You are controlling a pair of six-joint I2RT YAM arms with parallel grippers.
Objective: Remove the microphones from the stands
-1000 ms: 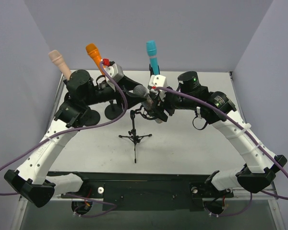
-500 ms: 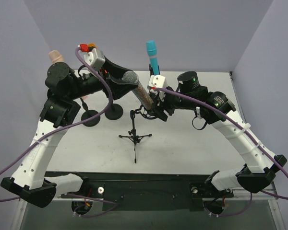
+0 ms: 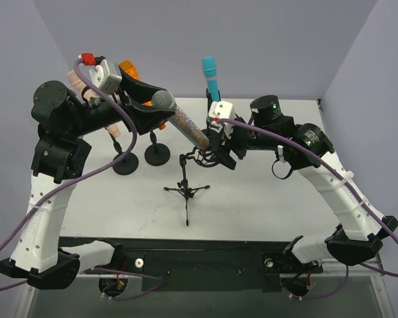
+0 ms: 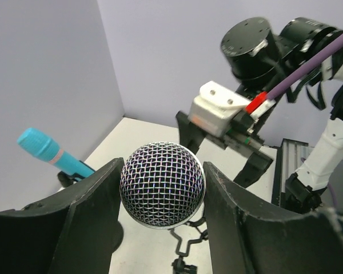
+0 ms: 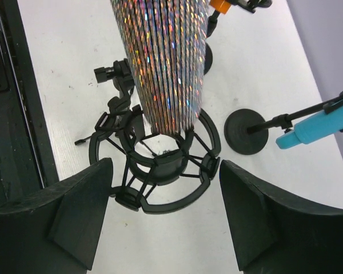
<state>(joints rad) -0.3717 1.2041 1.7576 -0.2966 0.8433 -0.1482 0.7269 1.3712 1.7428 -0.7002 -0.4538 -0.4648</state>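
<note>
Right, my left gripper [image 3: 154,108] is pinched on the mesh head of the microphone [image 3: 184,126], one finger [image 4: 86,217] pressed to each side of the ball. In the overhead view the glittery body slants from upper left down toward the middle of the frame. Its tail end sits at the mouth of the shock mount [image 3: 202,159] atop the stand [image 3: 186,190], and I cannot tell whether it has cleared the ring. My right gripper [image 5: 164,165] brackets that mount closely. I cannot tell whether its fingers are pressing it or standing just off it. A cyan microphone [image 3: 209,71] stands upright at top centre.
</note>
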